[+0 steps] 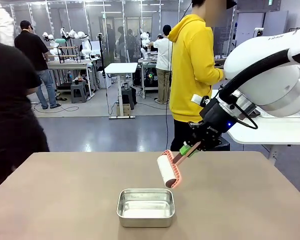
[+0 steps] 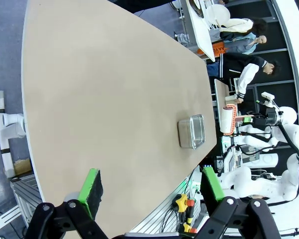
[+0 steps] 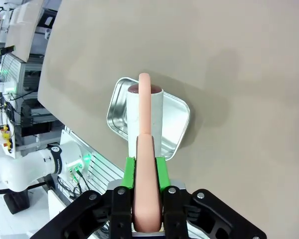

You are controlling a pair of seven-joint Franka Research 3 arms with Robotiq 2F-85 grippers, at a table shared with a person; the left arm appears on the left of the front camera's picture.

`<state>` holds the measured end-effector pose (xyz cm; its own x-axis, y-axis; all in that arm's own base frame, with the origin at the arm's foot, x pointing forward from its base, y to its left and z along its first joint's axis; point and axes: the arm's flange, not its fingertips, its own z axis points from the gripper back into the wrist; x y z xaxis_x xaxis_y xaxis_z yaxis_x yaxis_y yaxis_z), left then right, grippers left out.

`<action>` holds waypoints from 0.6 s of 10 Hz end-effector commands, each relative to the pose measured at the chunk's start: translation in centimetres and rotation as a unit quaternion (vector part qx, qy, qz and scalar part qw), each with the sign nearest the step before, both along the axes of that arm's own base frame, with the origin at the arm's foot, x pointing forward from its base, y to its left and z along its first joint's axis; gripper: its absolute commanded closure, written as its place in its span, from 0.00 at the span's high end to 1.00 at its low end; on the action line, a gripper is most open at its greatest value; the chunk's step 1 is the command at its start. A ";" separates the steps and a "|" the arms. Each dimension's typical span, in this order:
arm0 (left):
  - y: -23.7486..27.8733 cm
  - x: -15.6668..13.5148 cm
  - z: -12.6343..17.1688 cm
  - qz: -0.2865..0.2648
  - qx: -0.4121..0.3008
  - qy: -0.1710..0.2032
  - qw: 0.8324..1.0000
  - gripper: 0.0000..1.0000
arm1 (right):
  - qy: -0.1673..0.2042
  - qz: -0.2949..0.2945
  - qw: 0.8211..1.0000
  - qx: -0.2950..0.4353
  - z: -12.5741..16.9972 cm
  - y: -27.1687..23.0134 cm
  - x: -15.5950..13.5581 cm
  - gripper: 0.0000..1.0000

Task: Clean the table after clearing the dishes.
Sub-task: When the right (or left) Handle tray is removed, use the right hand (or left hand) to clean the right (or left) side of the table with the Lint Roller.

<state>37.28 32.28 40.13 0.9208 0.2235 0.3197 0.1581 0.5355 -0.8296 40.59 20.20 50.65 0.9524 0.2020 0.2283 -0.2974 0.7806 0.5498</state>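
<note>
Closest to your front camera, a small steel pan sits on the taupe-brown table, near the robot-side edge and about midway across. At far left, a person in black stands by the table's far left corner. Your left gripper, seen through its own wrist camera, hangs high over the tabletop with its green pads spread wide and nothing between them. At centre, just past the pan's far right corner, a lint roller with a white drum and a salmon-pink frame hangs tilted, its lower end pointing down toward the table. The left wrist view shows it raised off the surface. Further right, your right gripper is clamped on the roller's pink handle, with the pads pressing it from both sides, as the right wrist view makes plain. From that camera the drum lines up over the pan. Behind the gripper, at the far side of the table, a person in a yellow hoodie stands beside a smaller white table. Your white right arm sweeps in from the picture's right edge.
</note>
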 end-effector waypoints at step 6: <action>0.1 -0.4 0.3 -0.002 0.000 0.001 1.000 1.00 | 0.065 -0.091 0.986 0.123 0.7 -9.0 4.3 0.20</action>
